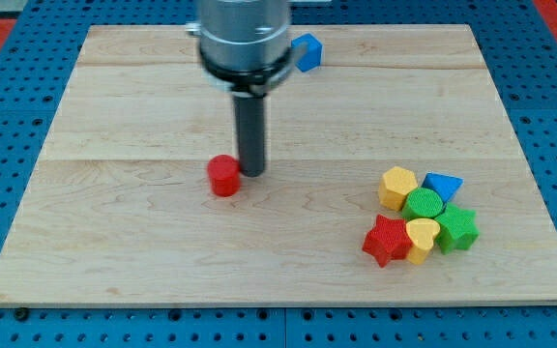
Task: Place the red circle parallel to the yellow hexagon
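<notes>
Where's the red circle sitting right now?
The red circle sits left of the board's centre, touching or nearly touching my tip on its right, far left of the yellow hexagon.

Loner by my tip [252,173], huddle at the view's lower right, stray at the top.

On the tabletop [114,97], left of centre: red circle [224,176] just left of my tip. Well apart to the right, touching in a cluster: yellow hexagon [398,187] and blue triangle [442,185] behind, green circle [423,204] between them, then red star [387,240], yellow heart [421,238], green block [456,229] in front. Far behind, partly hidden by the arm: blue block [307,52].
</notes>
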Motion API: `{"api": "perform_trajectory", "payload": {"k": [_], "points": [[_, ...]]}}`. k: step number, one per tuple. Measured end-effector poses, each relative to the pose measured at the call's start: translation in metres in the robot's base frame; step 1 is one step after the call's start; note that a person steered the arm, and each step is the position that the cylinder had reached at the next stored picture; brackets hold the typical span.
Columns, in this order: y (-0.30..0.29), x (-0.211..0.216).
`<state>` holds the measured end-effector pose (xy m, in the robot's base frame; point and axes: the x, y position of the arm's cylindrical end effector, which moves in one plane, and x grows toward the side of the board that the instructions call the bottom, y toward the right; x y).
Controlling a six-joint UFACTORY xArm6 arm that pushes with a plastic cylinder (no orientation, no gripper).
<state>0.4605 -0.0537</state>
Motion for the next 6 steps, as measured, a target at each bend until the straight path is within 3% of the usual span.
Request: {"api": "perform_trajectory", "payload": {"k": [2, 3, 4, 5, 6], "points": [[0.004, -0.054], [-0.063, -0.057], [-0.090, -0.040], [-0.043, 0.001], [-0.032, 0.027]]}}
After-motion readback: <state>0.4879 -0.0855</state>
